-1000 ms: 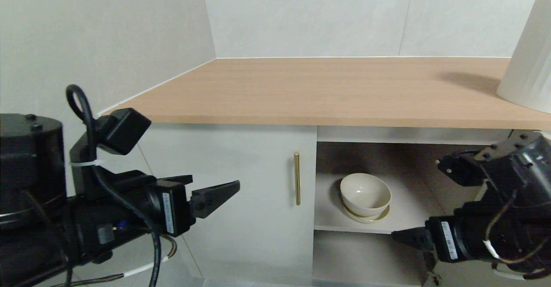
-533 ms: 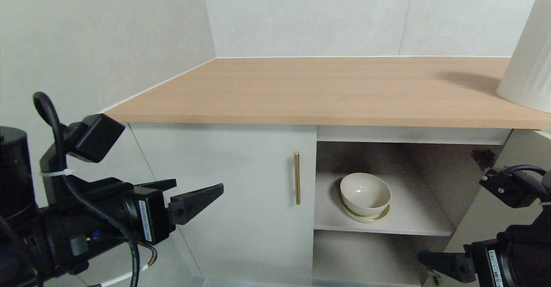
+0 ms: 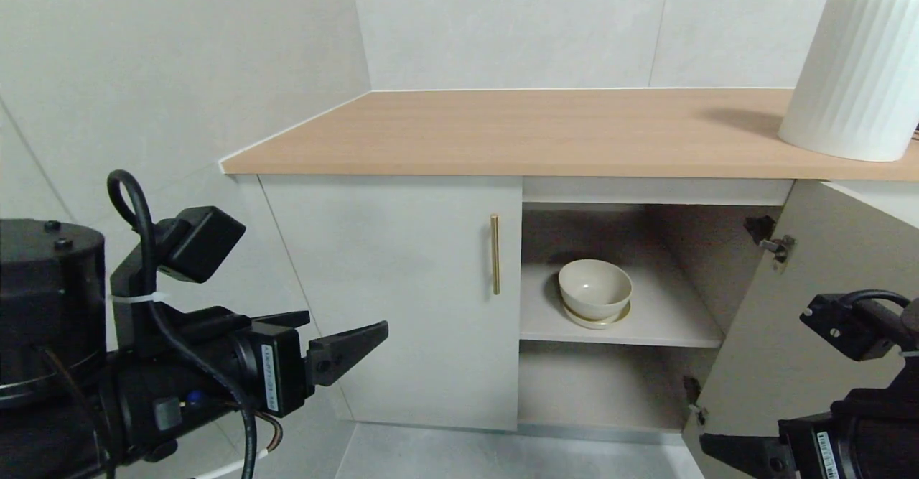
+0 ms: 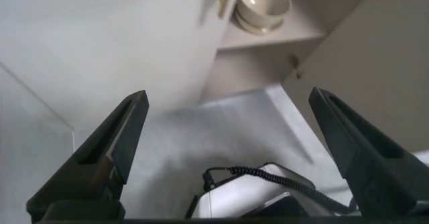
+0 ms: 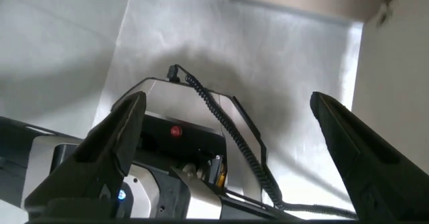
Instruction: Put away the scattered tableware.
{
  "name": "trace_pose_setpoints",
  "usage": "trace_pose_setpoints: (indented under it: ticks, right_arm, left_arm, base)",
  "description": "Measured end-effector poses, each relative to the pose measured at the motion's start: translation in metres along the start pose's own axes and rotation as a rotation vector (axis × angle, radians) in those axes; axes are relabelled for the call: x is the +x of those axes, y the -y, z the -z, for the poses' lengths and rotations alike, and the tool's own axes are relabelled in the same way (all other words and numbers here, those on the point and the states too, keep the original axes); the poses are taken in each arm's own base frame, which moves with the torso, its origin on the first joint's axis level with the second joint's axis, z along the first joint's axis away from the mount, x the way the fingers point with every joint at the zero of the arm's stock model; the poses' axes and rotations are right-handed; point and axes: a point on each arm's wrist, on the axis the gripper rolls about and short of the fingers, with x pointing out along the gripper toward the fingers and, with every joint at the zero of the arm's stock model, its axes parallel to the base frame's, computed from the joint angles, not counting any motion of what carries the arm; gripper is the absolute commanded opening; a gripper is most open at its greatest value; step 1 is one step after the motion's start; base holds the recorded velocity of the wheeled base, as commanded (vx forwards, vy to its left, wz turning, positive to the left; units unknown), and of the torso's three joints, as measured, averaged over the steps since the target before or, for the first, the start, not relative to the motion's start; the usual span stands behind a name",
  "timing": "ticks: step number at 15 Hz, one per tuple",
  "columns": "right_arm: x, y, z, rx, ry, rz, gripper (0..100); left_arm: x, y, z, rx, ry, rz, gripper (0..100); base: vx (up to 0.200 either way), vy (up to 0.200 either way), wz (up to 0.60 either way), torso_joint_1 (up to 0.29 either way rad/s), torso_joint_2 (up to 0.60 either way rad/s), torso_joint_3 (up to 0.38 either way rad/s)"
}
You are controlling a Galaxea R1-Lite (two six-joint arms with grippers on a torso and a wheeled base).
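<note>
- Closing the cupboard looks like the step in hand: the bowl [image 3: 594, 289] sits on its plate [image 3: 597, 319] on the shelf [image 3: 675, 328], up and ahead of the right gripper [image 3: 725, 450] and off to its left
- Right gripper: jaws spread wide with nothing between them, low down and just in front of the inner face of the open door [image 3: 761, 335]
- Left gripper [image 3: 348, 324]: also wide open and empty, level with the closed door [image 3: 402, 285], whose handle [image 3: 495, 253] is ahead of it and to its right
- To shut the door well, I judge the right gripper should work from the outer face, beyond it on its right, and push with the flat of a finger, no grasp needed
- Swing the panel in an arc about the hinges, slowly near the end so it does not slam and shake the bowl
- Keep the left gripper back from the opening, or a finger could be caught between the two doors
- Bowl and plate sit well inside the shelf edge, so the door should clear them
</note>
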Motion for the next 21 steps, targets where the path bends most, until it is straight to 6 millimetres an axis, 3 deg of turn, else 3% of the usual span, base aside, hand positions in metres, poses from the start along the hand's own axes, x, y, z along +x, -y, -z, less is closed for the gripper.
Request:
trace_pose_setpoints:
  ticks: [9,21]
  right_arm:
    - [0.0001,0.0009,0.0016,-0.002,0.002,0.012,100]
    - [-0.0079,0.0046,0.0036,-0.01,0.042,0.057,100]
  left_arm:
    - [-0.0003,0.0002,0.0004,0.001,0.0,0.002,100]
    - [-0.0012,0.0002,0.0001,0.002,0.003,0.003,100]
  base:
    - [-0.2,0.0,0.0,0.002,0.0,0.002]
    - [0.0,-0.017,0.0,0.001,0.0,0.001]
